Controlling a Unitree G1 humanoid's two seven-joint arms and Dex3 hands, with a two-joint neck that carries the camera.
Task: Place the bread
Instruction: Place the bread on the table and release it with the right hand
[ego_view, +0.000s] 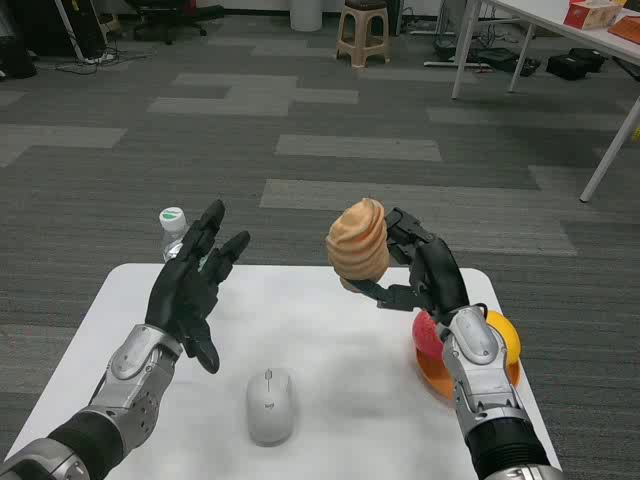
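Overhead, the right hand (420, 275) grips a tan, swirled bread roll (360, 243), holding it above the white table (340, 360), near an orange plate (470, 375). The left hand (192, 285) hovers with fingers spread, empty, to the left of and beyond a grey computer mouse (270, 405).

Tan swirled bread (359, 240), white mouse (270, 404), orange plate (440, 380), striped grey carpet (350, 150).

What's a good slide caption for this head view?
Right hand holds a tan swirled bread above the white table; left hand open.
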